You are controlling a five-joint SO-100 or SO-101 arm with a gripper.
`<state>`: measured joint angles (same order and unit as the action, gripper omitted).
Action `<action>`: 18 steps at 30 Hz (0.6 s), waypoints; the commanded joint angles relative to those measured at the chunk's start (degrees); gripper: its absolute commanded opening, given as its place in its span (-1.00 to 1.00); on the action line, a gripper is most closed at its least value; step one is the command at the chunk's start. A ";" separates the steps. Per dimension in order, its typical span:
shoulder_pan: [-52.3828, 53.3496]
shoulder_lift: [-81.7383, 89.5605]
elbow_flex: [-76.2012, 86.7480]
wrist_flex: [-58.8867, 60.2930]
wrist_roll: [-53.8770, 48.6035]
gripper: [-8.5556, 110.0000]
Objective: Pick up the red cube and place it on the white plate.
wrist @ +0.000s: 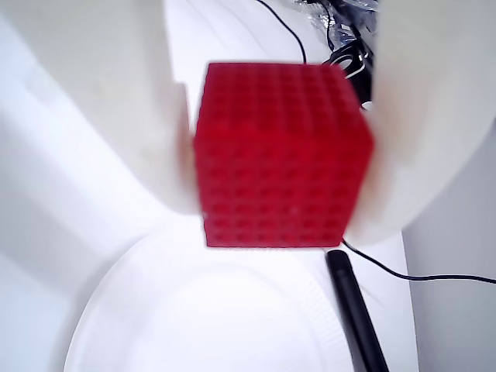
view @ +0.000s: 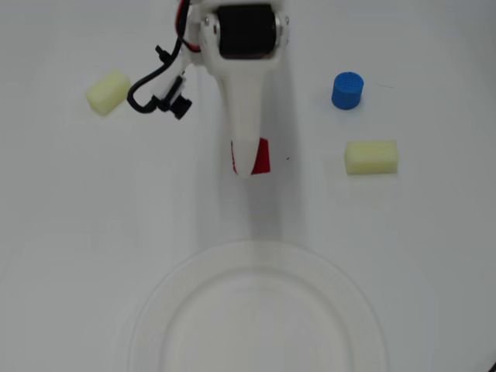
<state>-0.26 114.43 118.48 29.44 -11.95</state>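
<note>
The red cube fills the middle of the wrist view, pressed between my two white fingers, which touch its left and right faces. In the overhead view the cube shows only partly, mostly covered by my white gripper near the table's middle. The gripper is shut on the cube. The white plate lies at the bottom centre of the overhead view, a short way below the cube. Its rim also shows in the wrist view below the cube.
A blue cylinder and a pale yellow block lie right of the gripper in the overhead view. Another pale yellow block lies at the upper left. Black cables hang beside the arm. A black rod crosses the wrist view's lower right.
</note>
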 commanded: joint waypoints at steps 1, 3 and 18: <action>0.00 -7.29 -6.24 -3.16 -0.53 -0.86; 0.09 -13.45 -10.90 -3.25 -0.18 -0.86; 1.41 -45.44 -47.72 7.82 2.02 -0.86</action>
<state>0.53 69.26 77.08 34.72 -10.11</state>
